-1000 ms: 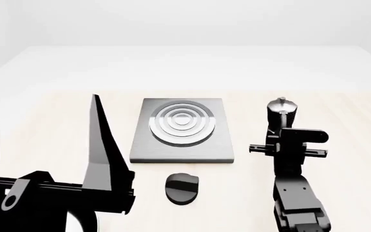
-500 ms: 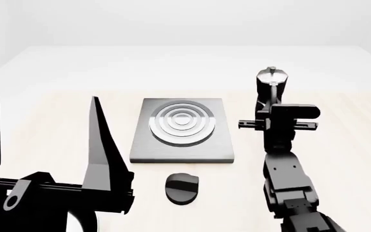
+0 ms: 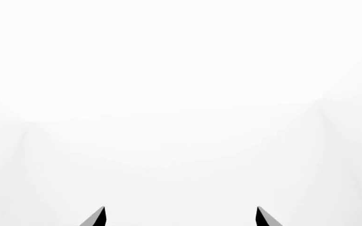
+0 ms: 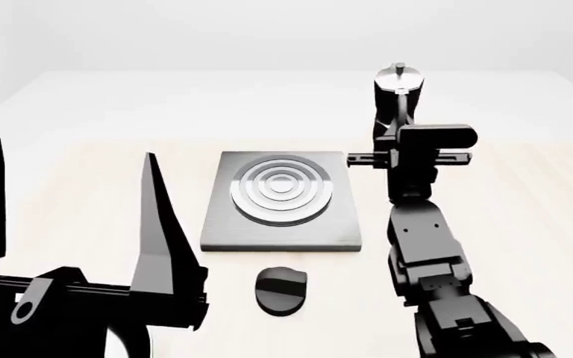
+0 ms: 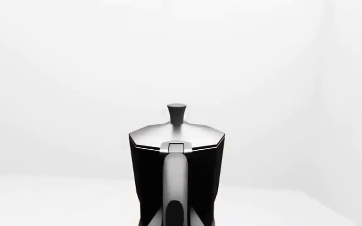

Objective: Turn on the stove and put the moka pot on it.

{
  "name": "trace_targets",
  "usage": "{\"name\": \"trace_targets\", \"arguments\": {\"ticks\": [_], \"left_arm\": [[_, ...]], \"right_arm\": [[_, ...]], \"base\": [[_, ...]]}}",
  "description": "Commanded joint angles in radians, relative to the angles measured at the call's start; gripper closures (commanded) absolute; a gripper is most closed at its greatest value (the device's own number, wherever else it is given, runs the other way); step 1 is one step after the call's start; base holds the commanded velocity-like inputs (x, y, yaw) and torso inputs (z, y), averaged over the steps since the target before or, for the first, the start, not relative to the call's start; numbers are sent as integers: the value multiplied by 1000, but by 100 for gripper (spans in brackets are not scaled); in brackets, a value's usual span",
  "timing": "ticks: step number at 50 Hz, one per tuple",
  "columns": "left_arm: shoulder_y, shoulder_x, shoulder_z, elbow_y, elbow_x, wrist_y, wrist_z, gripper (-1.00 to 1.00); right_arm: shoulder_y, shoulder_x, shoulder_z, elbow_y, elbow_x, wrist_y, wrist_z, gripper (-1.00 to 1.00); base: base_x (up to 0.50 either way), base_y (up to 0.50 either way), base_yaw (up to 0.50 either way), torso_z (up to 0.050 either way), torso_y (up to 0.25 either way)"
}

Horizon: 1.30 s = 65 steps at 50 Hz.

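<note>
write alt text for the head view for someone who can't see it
The right pincer holds the moka pot in the air, beyond the right corner of the stove on a pale table. The black knob lies just before the stove; the open left pincer fills the near left.

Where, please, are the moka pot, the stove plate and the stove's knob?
moka pot (image 5: 176, 134): right wrist view, on its silver lid.
stove plate (image 4: 281, 189): head view, on the raised rings.
black round knob (image 4: 281, 289): head view, on its top face.
</note>
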Motion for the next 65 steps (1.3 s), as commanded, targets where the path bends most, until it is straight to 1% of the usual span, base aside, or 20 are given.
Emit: {"name": "trace_targets", "arguments": {"ticks": [1, 3, 4, 8, 11, 14, 21, 24, 26, 29, 34, 40, 50, 58, 65], "left_arm": [[-4, -6, 12, -8, 3, -6, -6, -100], [-4, -7, 13, -10, 3, -5, -7, -100], [-4, -8, 13, -9, 1, -6, -8, -100], [-3, -13, 10, 1, 1, -15, -10, -100], [6, -17, 6, -2, -1, -7, -14, -100], [7, -20, 3, -5, -5, -4, -17, -100], [8, -23, 6, -10, -7, 2, -22, -100], [12, -25, 7, -4, -4, 1, -24, -100], [16, -27, 6, -3, -5, 3, -27, -100], [20, -30, 5, -2, -5, 5, -29, -100], [20, -32, 6, -5, -5, 8, -33, -100], [20, -36, 7, -5, -8, 7, -36, -100], [21, -41, 9, -7, -11, 12, -43, -100], [24, -47, 4, -2, -16, 10, -48, -100], [26, -52, 8, -1, -14, 8, -51, -100]], "right_arm": [[42, -51, 71, 0, 0, 29, -13, 100], [45, -59, 79, 0, -2, 34, -15, 100], [36, -63, 48, 0, 33, 27, -11, 100], [42, -64, -195, 0, 246, 26, 25, 100], [66, -64, -300, 0, 354, 47, 39, 100], [62, -64, -406, 0, 459, 34, 36, 100], [98, -64, -853, -7, 862, 7, 65, 100], [106, -64, -1006, -25, 992, -7, 80, 100], [108, -64, -1091, -36, 1051, -17, 88, 100], [112, -64, -1174, -49, 1113, -27, 96, 100], [118, -64, -1241, -70, 1175, -46, 89, 100], [102, -64, -1280, -98, 1186, -74, 89, 100], [118, -64, -1301, -159, 1212, -85, 69, 100], [98, -64, -1307, -185, 1209, -122, 56, 100], [109, -64, -1309, -200, 1219, -110, 56, 100]], "base": [[0, 0, 0, 0, 0], [0, 0, 0, 0, 0], [0, 0, -3, 0, 0], [0, 0, 0, 0, 3], [0, 0, 0, 0, 0], [0, 0, 0, 0, 0], [0, 0, 0, 0, 1], [0, 0, 0, 0, 4], [0, 0, -1, 0, 0], [0, 0, 0, 0, 0], [0, 0, 0, 0, 2], [0, 0, 0, 3, 2], [0, 0, 0, 0, 1], [0, 0, 0, 0, 1], [0, 0, 0, 0, 1]]}}
